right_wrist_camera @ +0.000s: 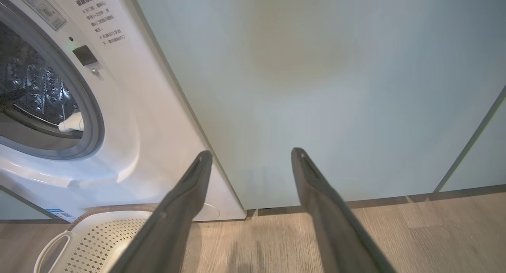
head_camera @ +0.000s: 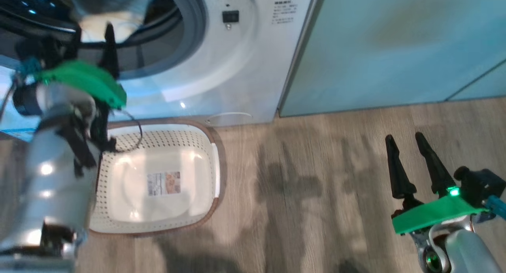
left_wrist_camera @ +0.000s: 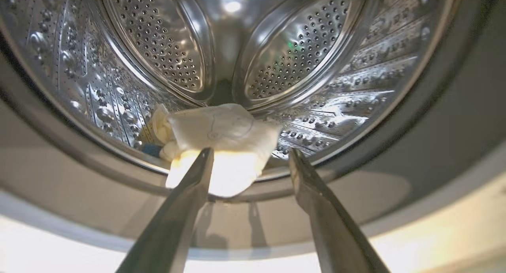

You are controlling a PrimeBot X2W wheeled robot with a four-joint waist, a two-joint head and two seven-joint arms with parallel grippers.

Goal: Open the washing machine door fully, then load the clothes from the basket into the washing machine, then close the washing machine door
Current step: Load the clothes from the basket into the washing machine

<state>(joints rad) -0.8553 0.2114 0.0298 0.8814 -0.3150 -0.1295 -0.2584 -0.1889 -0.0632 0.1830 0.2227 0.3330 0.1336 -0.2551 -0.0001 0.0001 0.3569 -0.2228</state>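
While head view frames basket (head_camera: pixel 170 136), left wrist view frames clothes (left_wrist_camera: pixel 221 132).

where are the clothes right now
In the left wrist view the clothes lie inside the washing machine, low on the drum's front lip, right at the fingertips of the open left gripper.

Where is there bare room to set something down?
Bare: inside the basket, around its label; the wood floor between basket and right gripper. Crowded: the washing machine mouth, where the open left gripper faces the clothes at the lip.
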